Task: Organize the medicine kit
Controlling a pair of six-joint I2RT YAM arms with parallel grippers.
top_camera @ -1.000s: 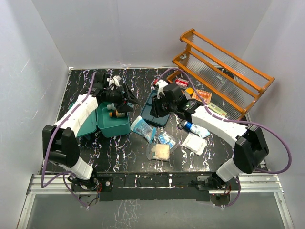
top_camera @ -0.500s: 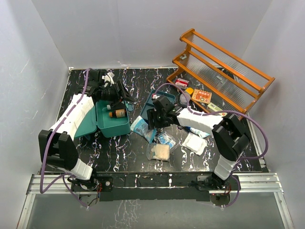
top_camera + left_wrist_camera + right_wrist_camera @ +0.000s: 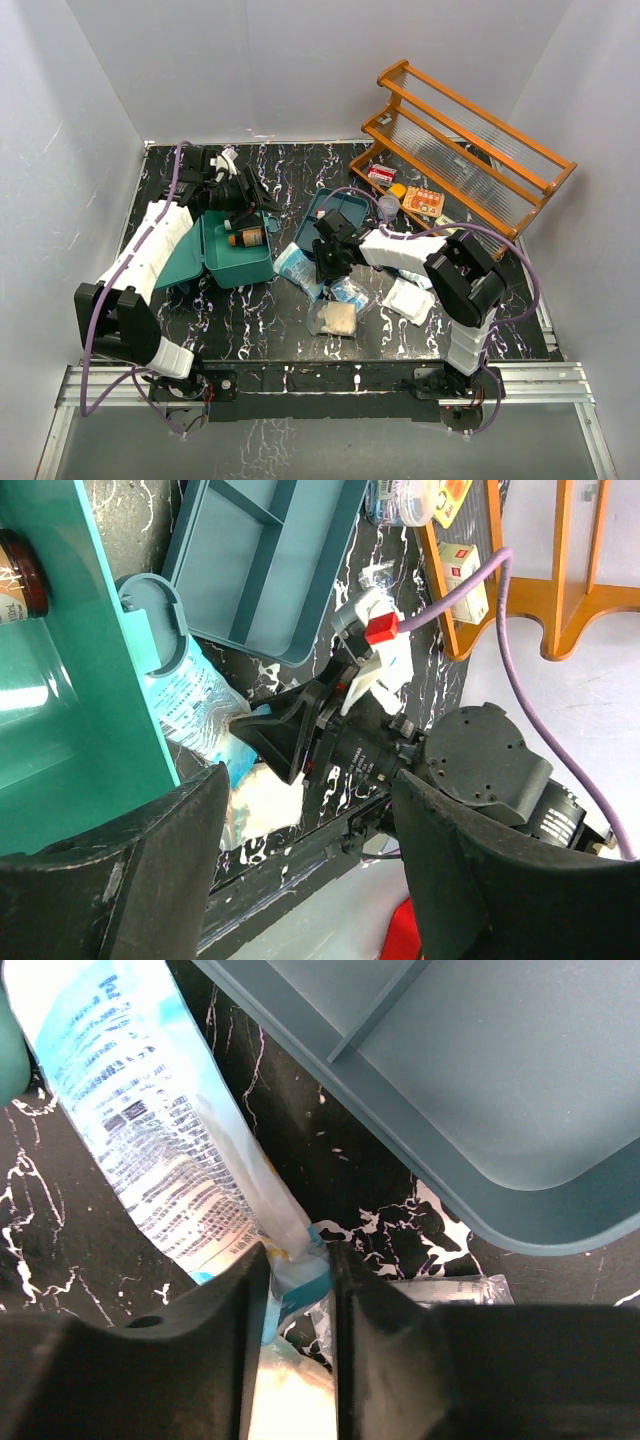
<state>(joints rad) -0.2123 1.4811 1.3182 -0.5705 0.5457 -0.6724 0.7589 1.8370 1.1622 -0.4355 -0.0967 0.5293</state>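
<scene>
The medicine kit is a teal box lying open at centre left, its lid flat on the left, with a brown bottle inside. The kit's wall fills the left of the left wrist view. My left gripper hovers over the kit's far edge, open with nothing between its fingers. My right gripper is low on the table just right of the kit. It is part open and closing on the end of a blue-and-white printed packet, whose corner is between the fingers. In the top view the packet lies between kit and tray.
A dark blue divided tray lies just behind the right gripper. Near it are a small blue packet, a clear bag of gauze and a white pouch. The orange rack stands at the back right with small boxes at its foot.
My right arm moved from above the tray almost straight down, opened, then began closing on the packet's end. My left gripper drew back slightly toward the far left.
</scene>
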